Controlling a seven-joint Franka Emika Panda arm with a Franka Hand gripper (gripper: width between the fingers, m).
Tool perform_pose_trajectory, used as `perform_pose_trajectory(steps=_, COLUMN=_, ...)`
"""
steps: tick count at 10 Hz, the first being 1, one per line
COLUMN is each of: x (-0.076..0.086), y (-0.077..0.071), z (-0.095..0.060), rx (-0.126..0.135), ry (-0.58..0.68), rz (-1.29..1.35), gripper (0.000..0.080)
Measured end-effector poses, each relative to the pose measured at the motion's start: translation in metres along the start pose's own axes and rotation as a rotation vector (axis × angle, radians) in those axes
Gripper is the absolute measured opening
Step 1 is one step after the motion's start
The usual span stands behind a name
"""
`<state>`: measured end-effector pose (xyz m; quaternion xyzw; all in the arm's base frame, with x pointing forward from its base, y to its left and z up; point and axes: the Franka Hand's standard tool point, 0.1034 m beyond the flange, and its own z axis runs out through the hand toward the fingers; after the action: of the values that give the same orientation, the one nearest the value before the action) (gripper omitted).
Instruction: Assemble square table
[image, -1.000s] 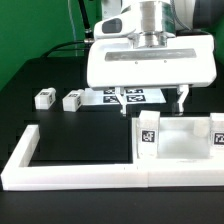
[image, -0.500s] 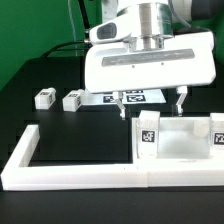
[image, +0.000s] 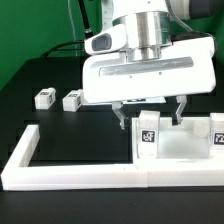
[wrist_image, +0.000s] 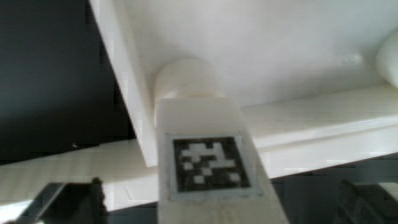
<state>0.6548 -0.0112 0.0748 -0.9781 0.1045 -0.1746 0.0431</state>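
Tool (image: 150, 111) hangs released over the table slab (image: 185, 150), jaws wide to either side of the tagged leg (image: 148, 133) standing upright at a corner of the slab. Lower squarely, keeping the leg centred, so that closing should not tilt it.

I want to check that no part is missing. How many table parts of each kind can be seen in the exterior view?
Loose legs: 2
Standing legs: 2
Slab: 1
Total: 5
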Motion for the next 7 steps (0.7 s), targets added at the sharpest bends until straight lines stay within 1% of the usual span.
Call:
perform_pose_trajectory(steps=1, x=0.0, y=0.001, z=0.0, rx=0.0, ry=-0.003, rz=0.001, gripper=0.0648)
perform_pose_trajectory(steps=2, x=-0.006, y=0.001, z=0.0, rx=0.013, ry=-0.098, rz=0.059, gripper=0.0648)
perform_pose_trajectory(steps=3, x=-0.003, y=-0.004, z=-0.004, rx=0.021, ry=-0.19, rz=0.118, gripper=0.0648)
perform_pose_trajectory(steps=4, x=0.001, y=-0.006, z=-0.004, rx=0.034, ry=-0.256, rz=0.126, gripper=0.0648)
perform_pose_trajectory(steps=5, x=0.006, y=-0.004, z=-0.002, rx=0.028, ry=-0.217, rz=0.123, gripper=0.0648)
perform_pose_trajectory(steps=6, x=0.004, y=-0.004, z=-0.001, rx=0.026, ry=-0.217, rz=0.122, gripper=0.0648)
perform_pose_trajectory(steps=7, x=0.004, y=-0.003, z=-0.001, rx=0.026, ry=-0.217, rz=0.123, gripper=0.053)
